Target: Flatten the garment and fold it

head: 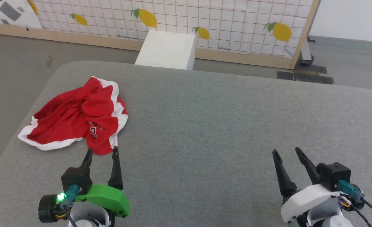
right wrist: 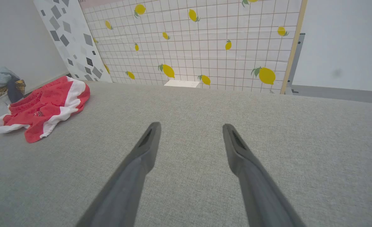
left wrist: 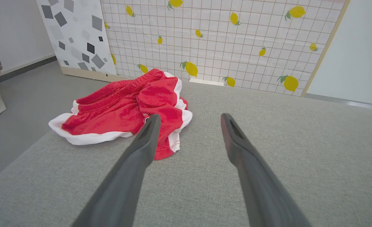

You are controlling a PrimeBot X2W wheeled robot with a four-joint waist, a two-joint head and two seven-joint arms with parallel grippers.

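Observation:
The garment (head: 78, 116) is a pair of bright red shorts with white trim, lying crumpled in a heap at the left side of the grey padded table (head: 220, 126). A small printed logo shows on its near fold. My left gripper (head: 101, 150) stands open just in front of the heap's near edge, with nothing between its fingers. In the left wrist view the garment (left wrist: 123, 107) lies ahead and to the left of the left gripper (left wrist: 189, 119). My right gripper (head: 287, 150) is open at the lower right, far from the garment (right wrist: 44, 107), over bare table.
A white box (head: 168, 49) stands on the floor beyond the table's far edge. A lemon-print panel (head: 204, 22) closes off the back. The table's left edge runs close beside the garment. A pile of clothes (right wrist: 0, 83) lies off to the left.

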